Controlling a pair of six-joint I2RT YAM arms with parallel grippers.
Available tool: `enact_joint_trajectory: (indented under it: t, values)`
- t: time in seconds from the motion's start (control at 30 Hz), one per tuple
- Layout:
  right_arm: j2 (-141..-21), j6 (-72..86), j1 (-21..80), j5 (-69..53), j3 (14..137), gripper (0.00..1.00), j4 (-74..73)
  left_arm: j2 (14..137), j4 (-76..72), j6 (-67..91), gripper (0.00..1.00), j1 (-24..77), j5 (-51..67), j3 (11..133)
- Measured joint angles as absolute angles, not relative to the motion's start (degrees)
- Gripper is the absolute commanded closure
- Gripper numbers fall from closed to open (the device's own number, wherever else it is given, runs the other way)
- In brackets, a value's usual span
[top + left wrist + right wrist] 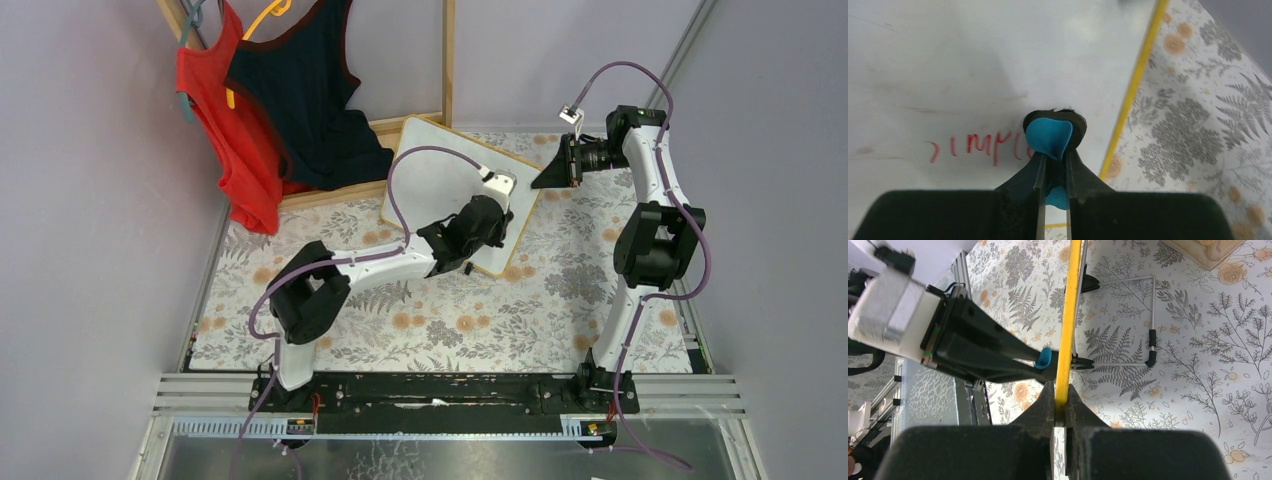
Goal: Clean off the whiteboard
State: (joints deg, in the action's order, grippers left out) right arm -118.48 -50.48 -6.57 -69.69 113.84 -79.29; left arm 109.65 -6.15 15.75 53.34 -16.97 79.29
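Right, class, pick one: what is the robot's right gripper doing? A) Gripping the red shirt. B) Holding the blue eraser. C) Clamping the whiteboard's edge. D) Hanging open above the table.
C: the right wrist view shows the right gripper shut on the whiteboard at its frame edge, while the left gripper holds the blue eraser at the board beside the red writing.

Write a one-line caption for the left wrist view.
Left gripper holds a blue-handled eraser on the whiteboard, at the end of red handwriting.
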Motion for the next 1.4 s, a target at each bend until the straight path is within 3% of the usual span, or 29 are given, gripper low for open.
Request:
enact_joint_trajectory:
  t: [0.27,0.73,1.4]
  values:
    - [-118.48,-50.65,-6.52,-69.93,113.84,1.0,-79.24,107.87,-6.35,15.75,1.0,52.75,-16.19,74.63]
    - [-118.48,-50.63,-6.48,-70.04,113.84,1.0,-79.42,101.95,-5.89,14.94,1.0,41.76,-16.82,66.52]
    - [-118.48,-50.7,-6.52,-69.97,113.84,1.0,-79.57,107.66,-3.44,16.38,1.0,52.23,-16.08,76.51]
